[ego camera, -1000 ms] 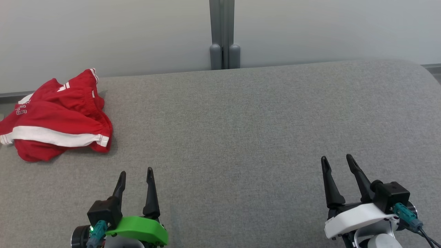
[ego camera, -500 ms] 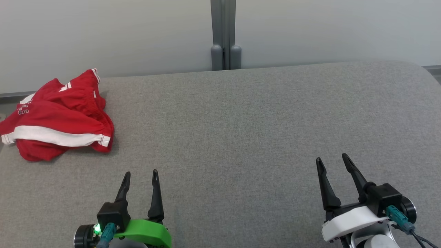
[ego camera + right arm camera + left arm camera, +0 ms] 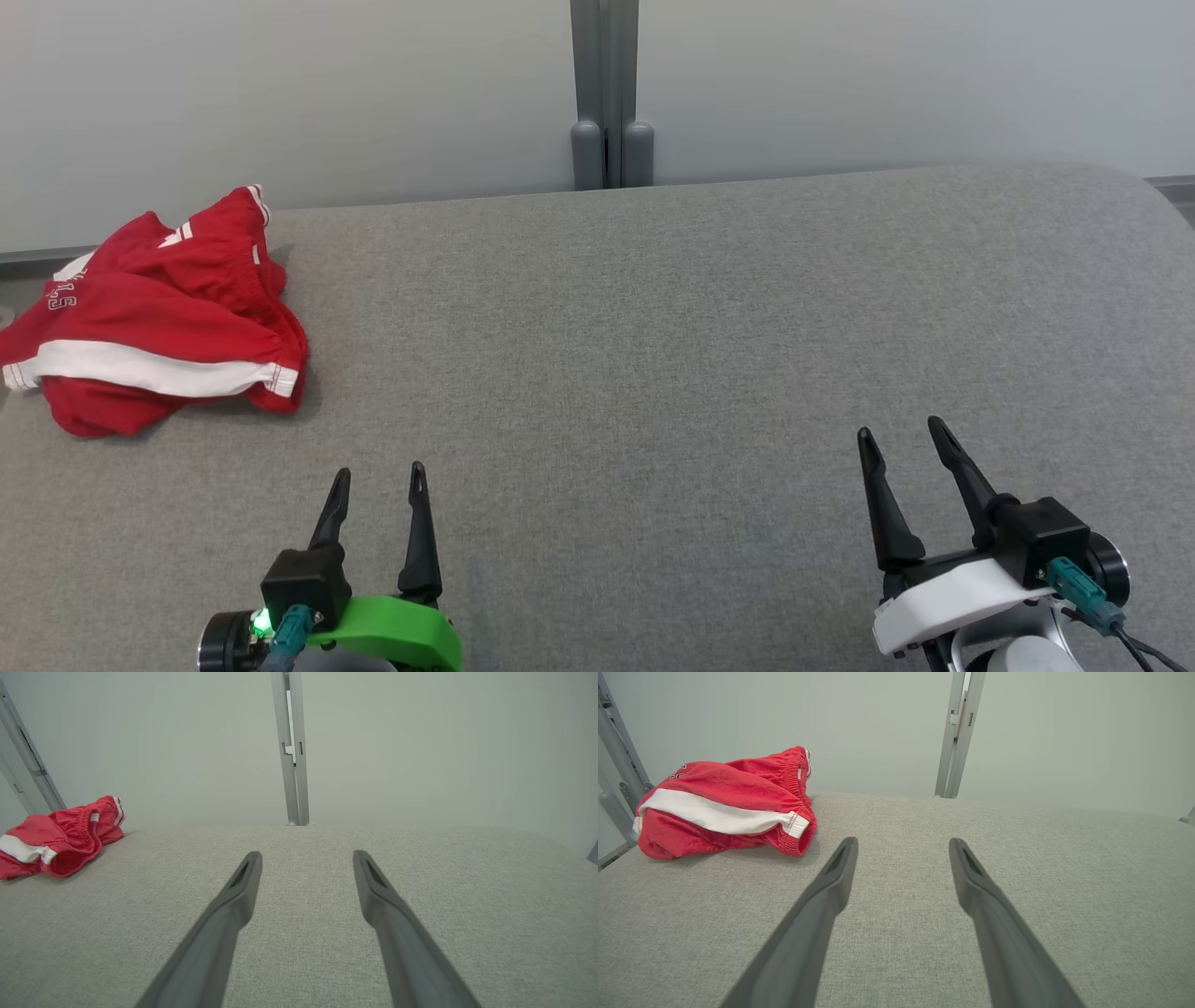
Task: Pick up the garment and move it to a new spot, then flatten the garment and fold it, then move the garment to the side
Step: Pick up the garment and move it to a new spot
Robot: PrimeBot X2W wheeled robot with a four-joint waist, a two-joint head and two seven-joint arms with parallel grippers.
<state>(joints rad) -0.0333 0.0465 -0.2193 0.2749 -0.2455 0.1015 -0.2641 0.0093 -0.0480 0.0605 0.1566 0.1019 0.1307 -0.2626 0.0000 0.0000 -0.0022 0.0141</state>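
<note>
Lying crumpled far left on the grey fabric worktop (image 3: 653, 327) is the red white-striped garment (image 3: 159, 336). The left pincer (image 3: 380, 469) and right pincer (image 3: 898, 427) are hovering spread wide, empty. The head view is showing its lettering (image 3: 58, 301), the left wrist view its gathered waistband (image 3: 790, 772).

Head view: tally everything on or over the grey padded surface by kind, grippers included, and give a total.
Red garment, crumpled, with a white stripe: 1
Grippers, both open and empty: 2 (left gripper, right gripper)
Total: 3
</note>
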